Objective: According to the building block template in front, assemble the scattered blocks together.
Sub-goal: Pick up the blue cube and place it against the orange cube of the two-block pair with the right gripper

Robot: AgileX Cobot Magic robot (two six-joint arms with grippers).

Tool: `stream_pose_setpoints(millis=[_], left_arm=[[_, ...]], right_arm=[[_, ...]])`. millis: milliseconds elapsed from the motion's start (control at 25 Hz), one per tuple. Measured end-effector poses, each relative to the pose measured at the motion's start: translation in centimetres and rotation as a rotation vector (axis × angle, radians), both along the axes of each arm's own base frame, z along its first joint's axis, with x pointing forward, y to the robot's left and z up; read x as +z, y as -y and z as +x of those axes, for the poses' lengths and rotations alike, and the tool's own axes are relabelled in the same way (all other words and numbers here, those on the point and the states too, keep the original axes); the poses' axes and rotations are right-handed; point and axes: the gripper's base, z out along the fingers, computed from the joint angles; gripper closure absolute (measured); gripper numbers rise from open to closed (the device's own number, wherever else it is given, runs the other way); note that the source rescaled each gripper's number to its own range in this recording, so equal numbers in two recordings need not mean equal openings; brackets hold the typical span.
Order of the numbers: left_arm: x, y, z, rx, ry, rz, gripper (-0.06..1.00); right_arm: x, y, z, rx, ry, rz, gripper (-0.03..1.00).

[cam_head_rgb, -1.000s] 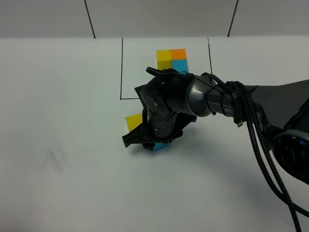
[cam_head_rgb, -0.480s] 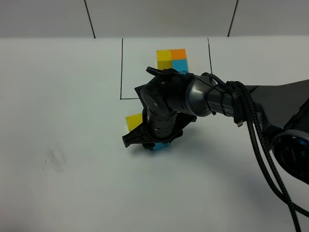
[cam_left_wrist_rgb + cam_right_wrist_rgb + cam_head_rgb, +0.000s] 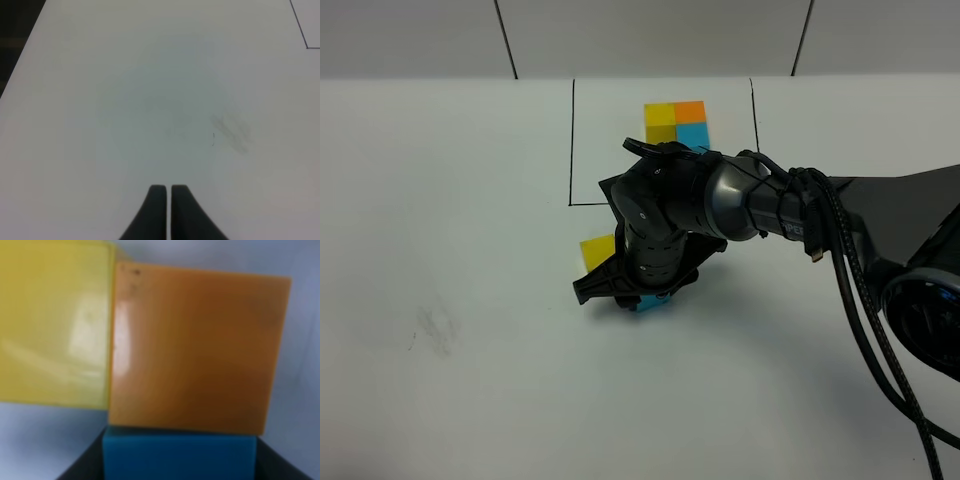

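Trouble here would mostly come from the release, I reckon. Over on the high camera the right gripper (image 3: pixel 645 292) is planted low on the white table (image 3: pixel 470 380), sitting at about 6 o'clock from the building block template (image 3: pixel 676 123), which lies inside the thin black outline at the far side. Its jaws look roughly half open and closed around the light blue cube (image 3: pixel 179 457); the wrist camera shows dark fingers either side of it, with the orange cube (image 3: pixel 197 347) butted right up against it and the yellow cube (image 3: pixel 52 322) touching the orange one's side. So the L shape looks basically made, matching the template's layout as far as I can tell. Risk one: if the jaws open unevenly or the arm lifts off at an angle, a finger could drag the blue cube and break the joint with orange. Risk two: these cubes are light and just sit loose, so any nudge could slide orange and yellow out of line as well. From the high view only the yellow cube (image 3: pixel 597 249) and a sliver of blue show, so I can't check alignment there. Left gripper (image 3: pixel 164 189) is fully closed on nothing, hanging over bare table well away.
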Motion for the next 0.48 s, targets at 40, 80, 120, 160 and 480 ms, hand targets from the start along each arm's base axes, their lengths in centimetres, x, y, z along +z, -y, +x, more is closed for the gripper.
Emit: stream_pose_setpoints(millis=[40,80,120,160,480], left_arm=[[0.0,0.0,0.0,0.0,0.0,0.0,0.94],[0.0,0.0,0.0,0.0,0.0,0.0,0.94],[0.0,0.0,0.0,0.0,0.0,0.0,0.94],[0.0,0.0,0.0,0.0,0.0,0.0,0.94],[0.0,0.0,0.0,0.0,0.0,0.0,0.94]], right_arm=[[0.03,-0.13,0.13,0.0,0.009,0.009,0.51],[0.12,-0.3,0.3,0.002,0.022,0.022,0.51],[0.16,-0.46,0.46,0.002,0.033,0.034,0.51],[0.1,-0.52,0.52,0.003,0.038,0.039,0.51],[0.04,-0.55,0.54,0.004,0.039,0.039,0.51]])
